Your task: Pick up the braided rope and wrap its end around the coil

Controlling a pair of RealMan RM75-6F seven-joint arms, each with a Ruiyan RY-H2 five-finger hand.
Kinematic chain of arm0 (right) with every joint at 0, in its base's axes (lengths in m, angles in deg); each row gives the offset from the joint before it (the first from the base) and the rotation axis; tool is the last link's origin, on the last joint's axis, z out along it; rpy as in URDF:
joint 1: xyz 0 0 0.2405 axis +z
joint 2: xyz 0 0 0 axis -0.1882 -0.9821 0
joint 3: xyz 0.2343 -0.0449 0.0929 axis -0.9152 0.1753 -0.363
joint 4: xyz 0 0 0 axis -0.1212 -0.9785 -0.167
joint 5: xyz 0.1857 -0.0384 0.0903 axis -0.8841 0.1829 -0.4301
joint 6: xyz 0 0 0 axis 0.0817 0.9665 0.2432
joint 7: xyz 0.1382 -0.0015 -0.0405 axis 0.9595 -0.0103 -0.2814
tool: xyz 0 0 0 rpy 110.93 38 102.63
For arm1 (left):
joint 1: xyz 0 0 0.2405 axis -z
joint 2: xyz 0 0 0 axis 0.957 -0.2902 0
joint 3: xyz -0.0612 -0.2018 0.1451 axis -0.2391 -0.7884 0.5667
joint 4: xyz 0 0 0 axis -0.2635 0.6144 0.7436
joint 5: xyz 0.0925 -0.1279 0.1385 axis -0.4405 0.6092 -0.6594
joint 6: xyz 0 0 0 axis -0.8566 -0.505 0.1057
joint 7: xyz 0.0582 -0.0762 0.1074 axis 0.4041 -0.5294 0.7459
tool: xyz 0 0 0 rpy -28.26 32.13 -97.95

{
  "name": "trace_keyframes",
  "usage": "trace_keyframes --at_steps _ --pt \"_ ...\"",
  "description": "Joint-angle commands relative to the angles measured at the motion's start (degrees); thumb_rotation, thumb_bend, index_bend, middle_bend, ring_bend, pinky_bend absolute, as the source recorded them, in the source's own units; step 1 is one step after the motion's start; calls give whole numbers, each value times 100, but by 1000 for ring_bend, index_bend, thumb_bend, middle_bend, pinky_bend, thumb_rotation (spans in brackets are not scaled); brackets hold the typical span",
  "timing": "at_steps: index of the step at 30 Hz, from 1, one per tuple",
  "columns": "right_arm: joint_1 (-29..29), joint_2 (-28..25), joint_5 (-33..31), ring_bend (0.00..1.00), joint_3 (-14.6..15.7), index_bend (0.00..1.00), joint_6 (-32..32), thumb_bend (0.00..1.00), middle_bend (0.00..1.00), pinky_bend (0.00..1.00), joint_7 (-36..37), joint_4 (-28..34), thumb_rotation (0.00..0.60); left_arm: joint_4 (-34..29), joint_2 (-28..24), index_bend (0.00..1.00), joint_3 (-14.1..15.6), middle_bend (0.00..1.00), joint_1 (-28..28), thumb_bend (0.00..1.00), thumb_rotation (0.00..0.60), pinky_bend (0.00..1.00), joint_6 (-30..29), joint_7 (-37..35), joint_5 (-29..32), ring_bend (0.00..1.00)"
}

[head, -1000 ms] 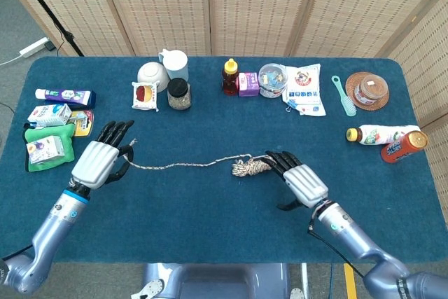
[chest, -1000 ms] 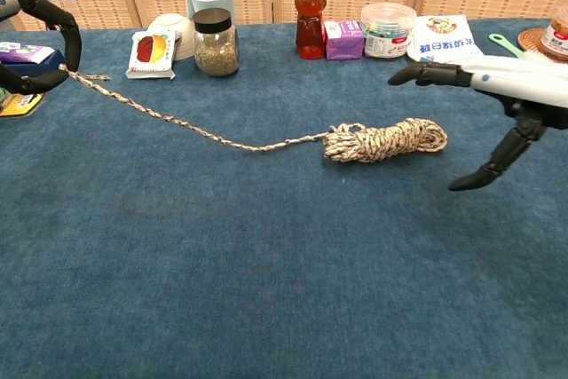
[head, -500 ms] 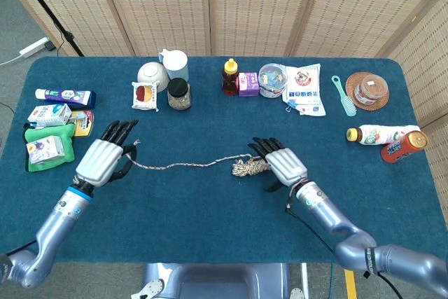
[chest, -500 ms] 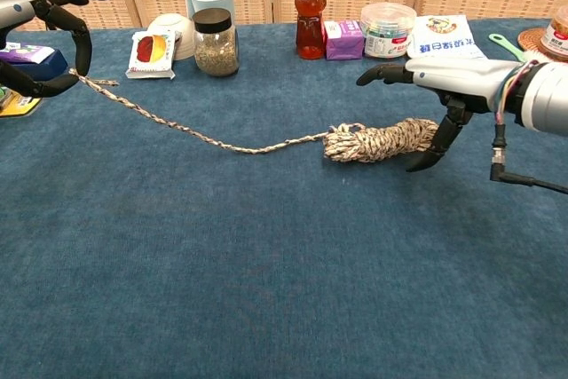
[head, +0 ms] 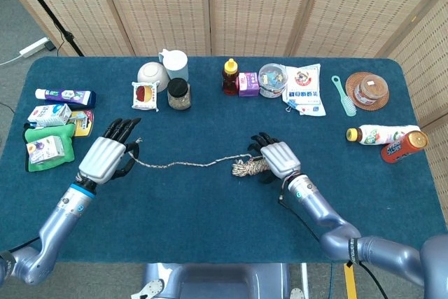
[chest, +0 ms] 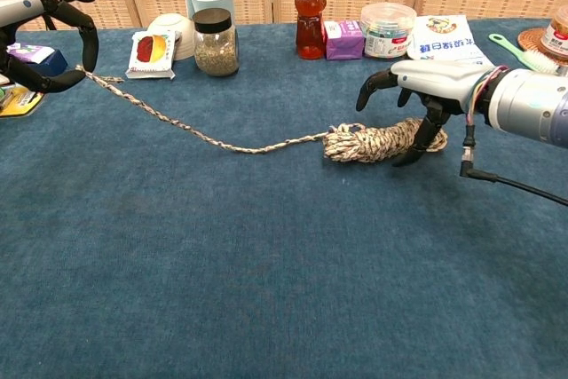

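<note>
Right hand [chest: 424, 95] now down over the coil [chest: 383, 141], fingers curling round but not yet clamped; rope [chest: 204, 137] end pinched in left hand [chest: 46, 35], ready for wrapping.

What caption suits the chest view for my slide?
Left hand pinches the braided rope's end while right hand closes over the coil.

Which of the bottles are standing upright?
The honey bottle with the yellow cap, back centre by the purple box, and the red one at the right edge. The white bottle beside it lies on its side.
</note>
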Motion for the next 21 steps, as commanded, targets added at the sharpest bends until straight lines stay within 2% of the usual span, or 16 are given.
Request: trace_keyframes --at_steps 1,4,11,16,21 --pt "60 83 -27 34 -9 262 -30 142 157 260 15 -180 600 3 -8 574 -10 0 10 421 600 0 8 0 24 0" --pt "120 174 -35 68 -18 268 -71 177 188 289 68 -427 600 12 -34 574 -29 0 17 421 600 0 6 -10 64 0" --pt "181 297 78 165 -1 366 -89 437 253 405 305 -655 600 30 -42 574 -21 0 21 416 600 0 24 -70 115 0" --pt "175 277 89 219 27 431 -111 453 302 438 415 -598 600 94 -44 574 -21 0 19 416 600 0 21 -140 143 0" --pt "194 329 39 243 69 438 -156 462 331 441 371 -695 600 129 -63 574 -15 0 18 416 600 0 15 -186 144 0"
